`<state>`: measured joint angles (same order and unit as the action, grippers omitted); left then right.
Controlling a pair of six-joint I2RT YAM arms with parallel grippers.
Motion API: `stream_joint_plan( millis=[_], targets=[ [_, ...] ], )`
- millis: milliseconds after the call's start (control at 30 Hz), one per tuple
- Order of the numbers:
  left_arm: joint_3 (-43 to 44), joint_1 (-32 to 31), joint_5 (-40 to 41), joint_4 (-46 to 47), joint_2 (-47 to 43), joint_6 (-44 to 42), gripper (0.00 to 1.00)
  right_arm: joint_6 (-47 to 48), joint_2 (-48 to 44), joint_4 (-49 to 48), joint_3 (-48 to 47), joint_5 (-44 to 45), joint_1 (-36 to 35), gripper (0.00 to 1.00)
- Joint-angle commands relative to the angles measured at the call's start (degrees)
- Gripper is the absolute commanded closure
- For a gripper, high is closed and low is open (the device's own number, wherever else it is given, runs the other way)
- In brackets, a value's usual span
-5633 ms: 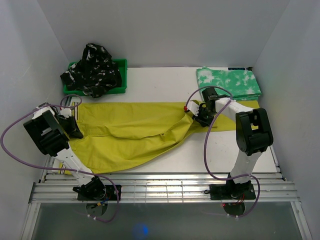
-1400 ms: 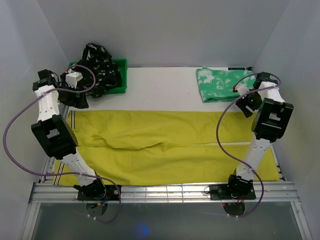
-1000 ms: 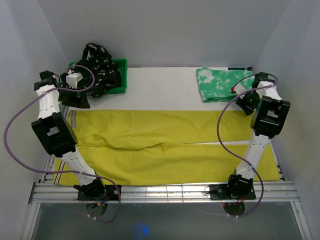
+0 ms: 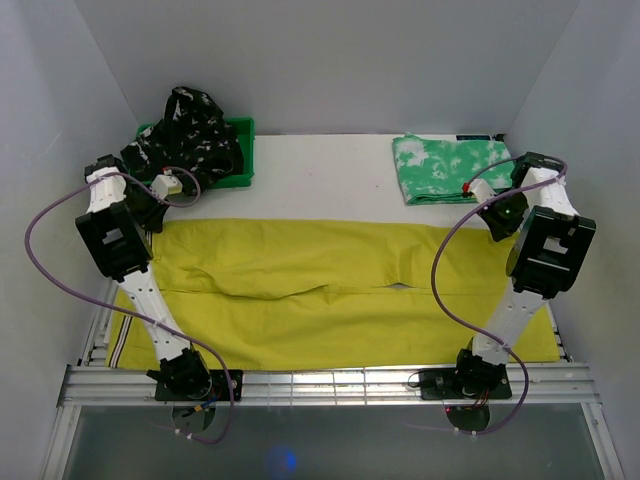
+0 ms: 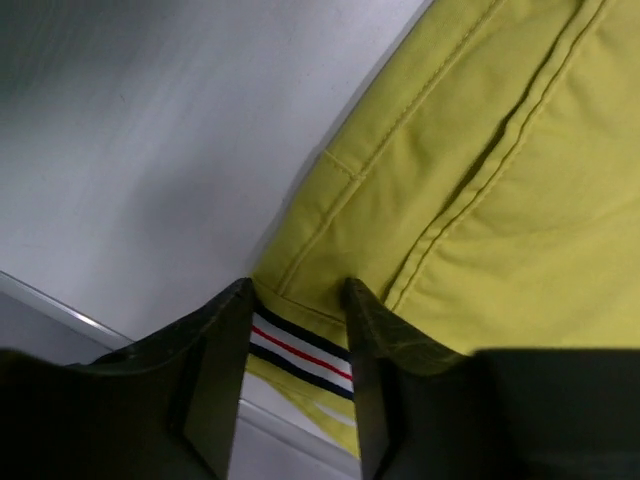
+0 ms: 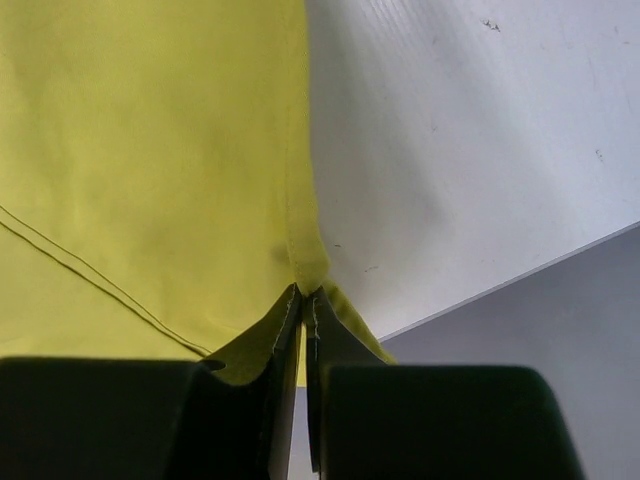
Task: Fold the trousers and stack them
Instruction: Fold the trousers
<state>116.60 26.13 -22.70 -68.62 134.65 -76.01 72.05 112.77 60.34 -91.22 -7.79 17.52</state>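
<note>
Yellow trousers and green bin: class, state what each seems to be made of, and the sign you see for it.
The yellow trousers look like woven cloth, probably cotton twill, matte: stitched seams, soft creases, a striped, elastic-looking waistband. The green bin is probably rigid plastic, smooth: straight walls, uniform colour.

Top camera: high behind me, looking down over the whole table point(image 4: 330, 175). My wrist cameras: close, facing down. All three share the mustard-yellow trousers point(image 4: 330, 300).
</note>
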Motion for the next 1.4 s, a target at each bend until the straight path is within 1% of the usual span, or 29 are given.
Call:
stream_joint_plan(
  millis=[0,100,133,233,533,600,667,733,833,900,933,967,1000,1033,1067,1100,1133,1167,1200,1233,1267,1300,1333,1367],
  targets=[
    [1.6,0.3,2.7,0.7,1.6,-5.4,0.51,0.7,-1.8,0.9,-0.4,1.1,-0.6,0.92],
    [1.4,0.3,2.5,0.6,1.8,-5.4,0.63,1.5,-2.6,0.6,-0.2,2.1,-0.6,0.92],
    [1.2,0.3,2.0,0.6,1.6,-5.2,0.77,1.7,-2.8,0.2,-0.2,2.3,-0.6,0.92],
    [1.4,0.4,0.1,1.0,0.4,-3.5,1.0,1.7,-3.0,-0.1,-1.0,2.8,-0.6,0.92],
    [3.1,1.0,-6.0,6.2,-5.2,4.6,1.0,0.7,-1.9,-0.5,-9.4,0.5,0.8,0.92],
    [2.2,1.4,-7.2,8.1,-7.6,5.3,1.0,0.7,-1.9,-0.4,-10.6,-0.4,1.5,0.92],
    [-0.4,2.1,-8.0,11.2,-10.9,5.9,1.0,1.1,-2.8,-0.4,-11.1,-0.9,2.0,0.92],
    [-3.6,2.5,-9.2,13.2,-13.1,6.5,1.0,1.6,-4.0,0.0,-10.0,-2.2,2.3,0.92],
    [-8.1,3.7,-11.7,15.4,-18.2,6.7,1.0,3.5,-8.3,0.5,-7.3,-4.2,3.3,0.92],
    [-10.7,5.1,-14.7,16.7,-23.0,6.8,1.0,5.9,-12.9,0.9,-3.4,-5.4,4.4,0.92],
    [-13.5,5.9,-15.6,16.8,-24.7,6.3,1.0,7.0,-14.7,1.3,-1.8,-5.7,5.2,0.92],
    [-15.2,7.4,-16.4,16.8,-26.4,5.7,1.0,8.4,-18.3,1.9,1.9,-6.3,6.7,0.92],
    [-17.0,8.3,-17.2,16.8,-28.4,4.9,1.0,11.6,-20.5,2.1,3.9,-6.9,7.6,0.92],
    [-19.2,9.4,-18.3,16.7,-32.2,4.1,1.0,13.5,-22.4,2.2,6.2,-7.1,8.7,0.92],
    [-23.8,11.7,-18.7,15.7,-34.3,1.2,1.0,15.6,-26.5,2.8,8.6,-7.2,10.9,0.92],
    [-26.2,13.0,-19.1,14.8,-36.3,-0.8,1.0,17.8,-28.6,2.9,13.7,-7.2,12.1,0.92],
    [-28.8,14.5,-19.8,13.7,-40.4,-3.2,1.0,22.5,-30.7,3.1,16.4,-7.1,13.5,0.92],
    [-31.3,16.0,-20.0,11.1,-42.3,-8.2,1.0,24.8,-34.7,3.1,19.2,-6.9,16.2,0.92],
    [-36.0,19.2,-20.1,9.3,-44.0,-11.2,1.0,27.2,-36.6,3.1,24.6,-6.4,17.7,0.92],
    [-38.4,21.1,-19.8,7.5,-45.8,-14.7,1.0,31.6,-38.2,3.1,27.4,-5.9,19.2,0.92],
    [-40.8,24.5,-18.2,4.5,-48.5,-21.0,1.0,34.0,-41.1,3.2,30.1,-4.5,22.1,0.92],
    [-45.3,26.1,-16.8,3.0,-49.4,-24.0,1.0,36.4,-42.3,2.9,35.4,-3.6,23.3,0.92],
    [-47.1,27.7,-15.1,1.6,-49.9,-27.0,1.0,40.1,-43.3,2.6,37.8,-2.9,25.6,0.92],
    [-50.6,30.1,-11.5,0.4,-50.1,-30.2,1.0,41.3,-44.5,0.9,40.0,-1.5,26.8,0.92]
  ],
)
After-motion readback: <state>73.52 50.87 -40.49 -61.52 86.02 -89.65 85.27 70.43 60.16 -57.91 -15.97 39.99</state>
